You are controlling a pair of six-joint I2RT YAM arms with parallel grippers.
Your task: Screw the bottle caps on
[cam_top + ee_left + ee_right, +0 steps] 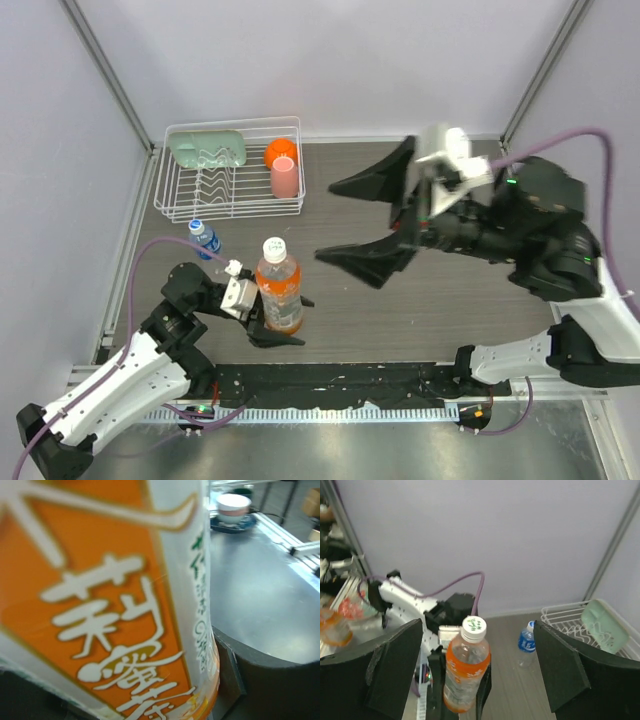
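Clamps the orange bottle (278, 285) upright, near left, in the left gripper (288, 320). Holds the right gripper (330, 222) wide apart, empty, to the right. White cap (274, 246) already on top; tightness impossible to judge. Blue-label bottle (205, 240), seemingly capped, beside the rack (235, 212).

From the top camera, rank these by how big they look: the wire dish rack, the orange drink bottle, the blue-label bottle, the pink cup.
1. White wire dish rack
2. Clear plastic bottle of orange drink
3. Small clear blue-label bottle and pink plastic cup: these two look about alike in this view, so I won't rank them.
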